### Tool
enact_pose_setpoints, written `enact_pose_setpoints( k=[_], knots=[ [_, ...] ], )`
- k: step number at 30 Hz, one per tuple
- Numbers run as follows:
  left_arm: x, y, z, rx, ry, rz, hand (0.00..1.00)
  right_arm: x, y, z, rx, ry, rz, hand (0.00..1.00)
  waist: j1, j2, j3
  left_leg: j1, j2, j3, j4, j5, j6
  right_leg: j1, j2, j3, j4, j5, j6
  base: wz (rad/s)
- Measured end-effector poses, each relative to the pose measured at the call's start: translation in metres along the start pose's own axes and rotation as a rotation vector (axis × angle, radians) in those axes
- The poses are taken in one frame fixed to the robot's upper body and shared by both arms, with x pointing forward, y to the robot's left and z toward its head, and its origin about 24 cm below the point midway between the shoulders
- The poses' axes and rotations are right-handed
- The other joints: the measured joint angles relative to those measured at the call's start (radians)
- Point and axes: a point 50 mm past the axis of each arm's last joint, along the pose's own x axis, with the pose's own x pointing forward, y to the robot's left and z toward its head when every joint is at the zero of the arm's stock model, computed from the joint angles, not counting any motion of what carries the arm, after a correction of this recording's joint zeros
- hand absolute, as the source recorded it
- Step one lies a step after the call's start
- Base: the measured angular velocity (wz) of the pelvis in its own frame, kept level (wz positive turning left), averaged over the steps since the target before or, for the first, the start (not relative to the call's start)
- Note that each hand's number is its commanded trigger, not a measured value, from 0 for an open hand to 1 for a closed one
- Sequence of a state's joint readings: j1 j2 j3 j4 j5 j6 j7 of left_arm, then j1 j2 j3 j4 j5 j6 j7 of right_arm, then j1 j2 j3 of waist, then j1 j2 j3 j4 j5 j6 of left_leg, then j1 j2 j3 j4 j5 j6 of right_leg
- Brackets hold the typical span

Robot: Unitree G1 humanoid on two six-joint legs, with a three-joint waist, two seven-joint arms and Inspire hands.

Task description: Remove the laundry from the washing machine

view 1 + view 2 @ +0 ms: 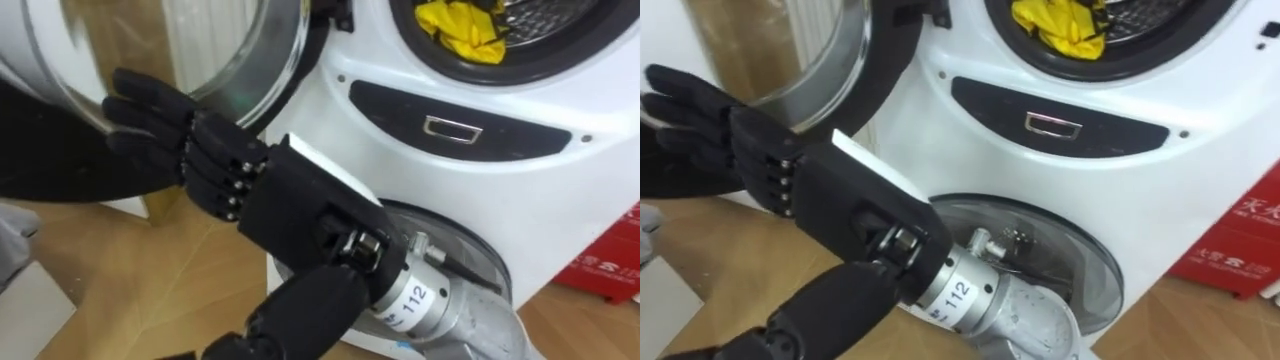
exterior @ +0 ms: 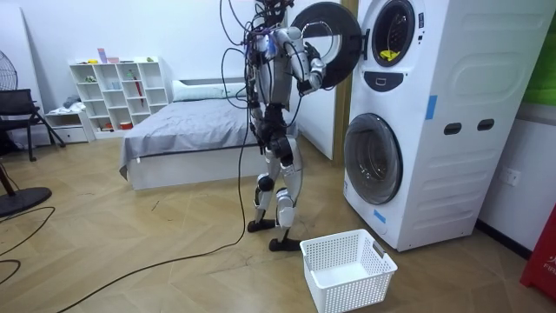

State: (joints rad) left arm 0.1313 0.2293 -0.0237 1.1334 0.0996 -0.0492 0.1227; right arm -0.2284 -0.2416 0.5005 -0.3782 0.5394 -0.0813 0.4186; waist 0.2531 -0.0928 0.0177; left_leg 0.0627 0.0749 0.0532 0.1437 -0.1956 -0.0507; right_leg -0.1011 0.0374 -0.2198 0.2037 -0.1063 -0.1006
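Observation:
A yellow garment (image 1: 462,30) lies in the drum of the upper washing machine (image 2: 391,35), near its front opening. Its round door (image 1: 215,60) is swung open to the left. My right hand (image 1: 200,150) reaches across from the lower right, its straight fingers (image 1: 145,100) resting against the door's dark rim, open and holding nothing. The hand is well left of and below the drum opening. In the room view I stand upright facing the stacked machines, one arm raised to the door (image 2: 328,35).
Under the drum a dark control panel (image 1: 455,130) runs across, and the lower machine's round door (image 1: 450,260) sits behind my forearm. A white laundry basket (image 2: 347,271) stands on the wood floor by my feet. A red box (image 1: 610,260) is at the right; a bed (image 2: 191,130) is behind me.

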Motion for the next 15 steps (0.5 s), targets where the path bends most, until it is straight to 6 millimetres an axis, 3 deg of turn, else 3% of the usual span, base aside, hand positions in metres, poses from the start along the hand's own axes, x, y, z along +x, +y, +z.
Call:
enact_pose_setpoints(
  k=[6,9,15],
  knots=[
    [-0.002,-0.001,-0.01,-0.006,0.036,0.0,0.0,-0.02,-0.005,-0.013,-0.081,0.135,-0.051,0.0,-0.032,0.011,0.0009,0.01,0.004,0.001,0.0,-0.008,0.0,0.013,0.006,0.006,-0.004,0.0,0.0,0.0],
    [-0.003,-0.001,-0.014,-0.007,0.049,0.0,0.0,-0.032,-0.014,-0.013,-0.112,0.172,-0.106,0.0,-0.033,0.026,-0.0034,0.019,0.007,0.005,-0.001,-0.022,0.001,0.015,0.013,0.018,0.0,0.003,0.001,-0.12],
    [-0.005,-0.004,-0.021,0.005,0.067,0.0,0.0,-0.049,-0.028,-0.017,-0.137,0.218,-0.232,0.0,-0.089,0.04,-0.012,0.024,0.007,0.015,0.009,-0.022,0.001,0.023,0.011,0.017,-0.001,0.006,0.001,-0.03]
  ],
)
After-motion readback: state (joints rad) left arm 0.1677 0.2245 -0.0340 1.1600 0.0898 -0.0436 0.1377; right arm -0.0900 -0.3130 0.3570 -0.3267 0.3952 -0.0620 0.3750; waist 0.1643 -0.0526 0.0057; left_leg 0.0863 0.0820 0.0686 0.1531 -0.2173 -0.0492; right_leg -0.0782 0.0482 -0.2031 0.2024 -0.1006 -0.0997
